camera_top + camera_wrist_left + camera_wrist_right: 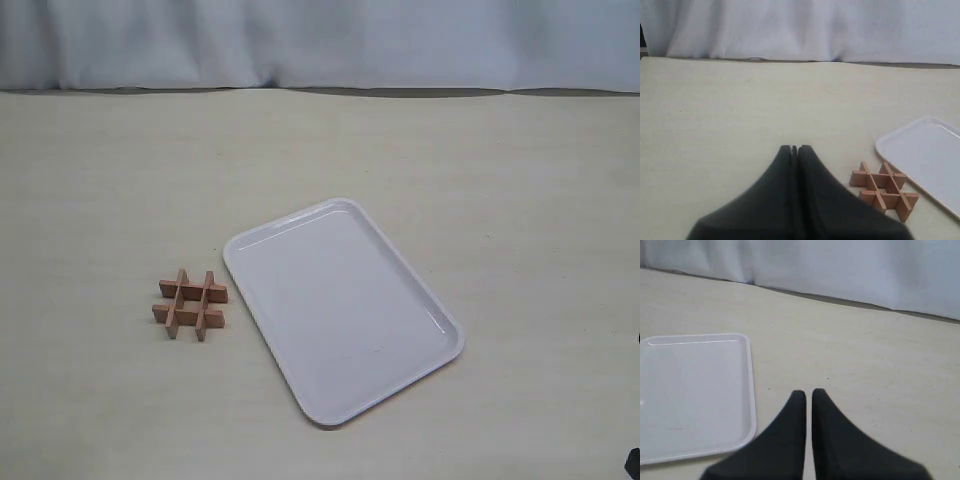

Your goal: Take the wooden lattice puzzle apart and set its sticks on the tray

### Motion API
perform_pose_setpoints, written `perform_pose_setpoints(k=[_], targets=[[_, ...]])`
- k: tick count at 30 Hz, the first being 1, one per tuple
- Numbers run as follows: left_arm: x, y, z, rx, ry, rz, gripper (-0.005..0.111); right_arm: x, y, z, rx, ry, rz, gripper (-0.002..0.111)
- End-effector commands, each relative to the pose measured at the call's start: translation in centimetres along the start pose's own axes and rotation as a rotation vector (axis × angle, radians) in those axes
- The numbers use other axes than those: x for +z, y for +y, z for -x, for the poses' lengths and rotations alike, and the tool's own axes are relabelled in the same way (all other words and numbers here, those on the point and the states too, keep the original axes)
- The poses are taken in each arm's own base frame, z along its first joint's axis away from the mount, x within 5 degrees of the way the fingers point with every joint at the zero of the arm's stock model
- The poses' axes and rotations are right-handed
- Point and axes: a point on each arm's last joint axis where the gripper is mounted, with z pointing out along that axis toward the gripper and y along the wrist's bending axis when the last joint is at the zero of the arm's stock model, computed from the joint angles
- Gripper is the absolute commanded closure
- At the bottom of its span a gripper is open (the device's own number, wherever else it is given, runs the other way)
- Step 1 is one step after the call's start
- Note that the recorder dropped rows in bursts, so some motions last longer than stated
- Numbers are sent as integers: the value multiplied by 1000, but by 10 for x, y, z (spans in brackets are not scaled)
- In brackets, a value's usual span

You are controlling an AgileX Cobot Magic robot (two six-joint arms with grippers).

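Both pairs of jaws hold nothing: the left gripper [794, 148] has its pair pressed together, the right gripper [808, 392] all but together, a thin slit between. Each hangs over the table [120, 170]. In the exterior view's lower left the wooden lattice puzzle [190, 304] lies whole, its sticks [195, 292] interlocked, just beside the tray [229, 262] but apart from it. Nothing lies on the tray. Disassembly looks unstarted; next, I judge, the left jaws must part and reach the puzzle.

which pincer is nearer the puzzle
Left. The puzzle lies ahead of the left pincer, to the right and well below it. The right pincer has only the tray near it; the puzzle, on the tray's other side, is outside its wrist view.
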Motion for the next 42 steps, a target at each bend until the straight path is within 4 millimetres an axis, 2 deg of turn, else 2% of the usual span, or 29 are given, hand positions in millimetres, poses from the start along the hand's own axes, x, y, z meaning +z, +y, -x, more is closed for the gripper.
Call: perform_pose_setpoints(k=[1,6,14,18,24,27,30,31,34,36,38,40,42], targets=[[0,0,2,-2,-26,-2,107,0,0,-1,-6,0,2,104],[-1,-1,12,-6,-139,-12,107,0,0,-1,-6,0,2,104],[-17,-4,52,-6,-617,-50,107,0,0,-1,-6,0,2,104],[-29,-5,66,-46,-816,-84,107,0,0,-1,-6,0,2,104],[-36,-6,72,-365,-899,-253,107,0,0,-1,-6,0,2,104],[-37,-6,73,-416,-897,-280,107,0,0,-1,-6,0,2,104],[-45,-8,95,-410,-870,-268,107,0,0,-1,-6,0,2,104],[-45,-9,108,-383,-835,-245,107,0,0,-1,-6,0,2,104],[-32,-13,136,-283,-694,-184,107,0,0,-1,-6,0,2,104],[-13,-16,153,-204,-557,-137,107,0,0,-1,-6,0,2,104],[11,-15,161,-152,-391,-80,107,0,0,-1,-6,0,2,104],[54,-14,157,-131,-113,-10,107,0,0,-1,-6,0,2,104],[102,-16,136,-69,180,26,107,0,0,-1,-6,0,2,104]])
